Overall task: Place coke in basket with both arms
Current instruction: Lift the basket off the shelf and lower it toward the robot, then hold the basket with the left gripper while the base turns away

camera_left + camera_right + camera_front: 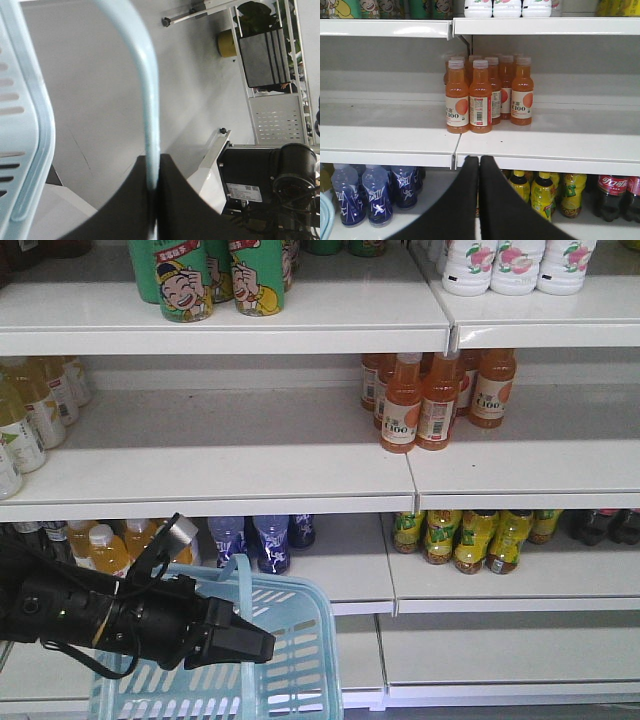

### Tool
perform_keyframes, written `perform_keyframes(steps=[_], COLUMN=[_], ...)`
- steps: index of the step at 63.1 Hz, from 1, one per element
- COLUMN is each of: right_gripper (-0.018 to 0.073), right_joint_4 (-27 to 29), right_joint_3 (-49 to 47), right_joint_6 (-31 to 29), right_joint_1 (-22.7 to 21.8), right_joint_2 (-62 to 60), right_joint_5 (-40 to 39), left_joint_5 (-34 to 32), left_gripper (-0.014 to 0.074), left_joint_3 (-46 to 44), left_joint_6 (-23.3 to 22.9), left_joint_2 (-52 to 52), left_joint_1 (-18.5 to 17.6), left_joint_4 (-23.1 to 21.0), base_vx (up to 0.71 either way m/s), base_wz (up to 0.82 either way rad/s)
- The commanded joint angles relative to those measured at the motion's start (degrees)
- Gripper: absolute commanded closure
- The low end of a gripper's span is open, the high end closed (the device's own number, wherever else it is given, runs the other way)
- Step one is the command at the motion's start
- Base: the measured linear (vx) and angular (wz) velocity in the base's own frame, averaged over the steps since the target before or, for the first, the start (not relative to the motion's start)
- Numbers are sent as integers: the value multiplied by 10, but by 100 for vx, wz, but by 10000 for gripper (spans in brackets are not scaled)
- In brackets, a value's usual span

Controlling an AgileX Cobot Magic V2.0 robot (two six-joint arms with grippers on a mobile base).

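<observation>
Left wrist-mounted showed the jaws of the left gripper (153,166) pinching the handle (144,75). Why?

— Likely so the basket (300,665) hung ready, down-left of the orange bottles (480,97). The right gripper (479,162) had its jaws pressed together, empty. The coke (608,192) stood on the shelf (520,585) under those bottles, to their right.

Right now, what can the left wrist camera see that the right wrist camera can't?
Only the left wrist view shows the left gripper shut on the basket handle, beside the slotted wall of the basket. Only the right wrist view shows shelves with orange bottles, blue bottles and the coke, and the right gripper shut on nothing. Both show a shut black gripper at the bottom edge.
</observation>
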Motion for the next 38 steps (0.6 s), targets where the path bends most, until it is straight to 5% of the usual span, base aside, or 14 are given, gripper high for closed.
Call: perform_keyframes(steps=[1, 38], right_gripper=[569, 569], right_joint_4=[-2, -2], right_joint_3=[11, 11], right_joint_6=[0, 0], right_joint_1=[-1, -1], right_joint_2=[-8, -8], right_joint_5=[-41, -41], left_joint_5=[-14, -1], left_gripper=[603, 603], left_joint_3=[-11, -11], left_joint_6=[4, 4], left_joint_2=[-28, -26], left_joint_1=[-13, -20], left_joint_4=[-53, -63], base_vx=[0, 0], base_wz=[0, 0])
